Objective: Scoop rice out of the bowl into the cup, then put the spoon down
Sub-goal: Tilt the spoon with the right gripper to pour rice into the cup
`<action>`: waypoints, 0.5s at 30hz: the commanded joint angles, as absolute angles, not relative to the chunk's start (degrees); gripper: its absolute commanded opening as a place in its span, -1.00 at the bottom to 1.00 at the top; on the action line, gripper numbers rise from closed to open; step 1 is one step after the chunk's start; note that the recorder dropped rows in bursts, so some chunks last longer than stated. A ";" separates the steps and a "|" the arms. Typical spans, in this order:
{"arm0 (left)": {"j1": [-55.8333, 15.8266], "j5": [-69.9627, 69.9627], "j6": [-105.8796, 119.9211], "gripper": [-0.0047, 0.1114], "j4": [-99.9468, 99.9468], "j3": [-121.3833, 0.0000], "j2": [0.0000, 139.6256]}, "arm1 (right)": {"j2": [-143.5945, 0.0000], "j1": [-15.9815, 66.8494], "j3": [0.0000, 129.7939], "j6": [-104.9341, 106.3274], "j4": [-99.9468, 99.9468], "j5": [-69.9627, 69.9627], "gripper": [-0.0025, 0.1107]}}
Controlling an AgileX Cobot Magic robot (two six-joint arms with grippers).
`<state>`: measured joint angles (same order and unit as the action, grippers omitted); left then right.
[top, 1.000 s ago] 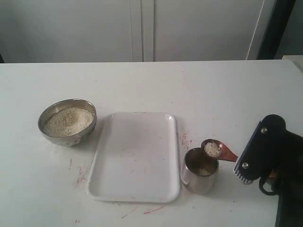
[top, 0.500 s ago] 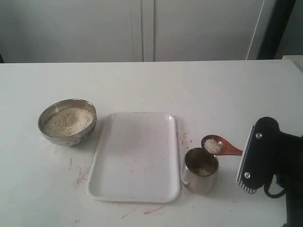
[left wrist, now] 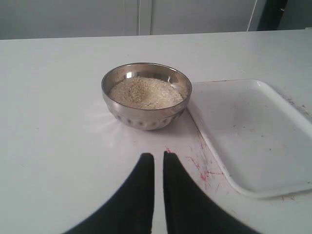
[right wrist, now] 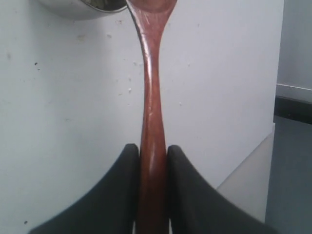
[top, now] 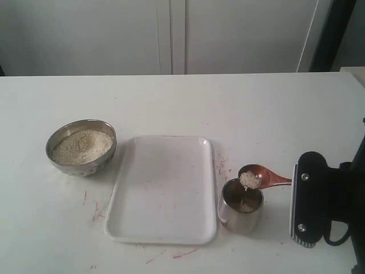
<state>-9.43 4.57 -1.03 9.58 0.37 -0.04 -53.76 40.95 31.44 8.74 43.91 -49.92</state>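
Note:
The steel bowl (top: 81, 160) holding a heap of rice (top: 82, 146) sits at the table's left. The small steel cup (top: 241, 212) stands just right of the tray. My right gripper (top: 293, 182) is shut on the handle of the reddish-brown spoon (top: 268, 178), whose bowl hangs tilted over the cup's rim with a clump of rice (top: 248, 180) sliding off it. In the right wrist view the fingers (right wrist: 127, 165) clamp the spoon (right wrist: 151, 97) below the cup (right wrist: 78, 9). My left gripper (left wrist: 158, 157) hovers slightly open and empty near the bowl (left wrist: 146, 117) and its rice (left wrist: 145, 92).
A white rectangular tray (top: 162, 228) lies between bowl and cup, its corner also in the left wrist view as the tray (left wrist: 253, 131). Red scribble marks dot the white table (top: 256, 108). The table's right edge and a dark upright lie beyond my right arm.
My right gripper has rolled and risen slightly on the right, tipping the spoon. The spoon's bowl has shifted slightly left and down over the cup, and the rice slides toward its edge.

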 commanded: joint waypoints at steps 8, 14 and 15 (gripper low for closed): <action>-9.81 4.38 -1.06 -0.67 10.13 0.00 0.00 | -53.74 40.56 31.19 13.98 47.90 -49.94 -0.96; -9.81 4.38 -1.06 -0.67 10.13 0.00 0.00 | -53.74 40.56 31.19 15.96 48.94 -49.94 -0.96; -9.81 4.38 -1.06 -0.67 10.13 0.00 0.00 | -53.74 40.56 31.19 15.96 49.55 -49.94 -0.96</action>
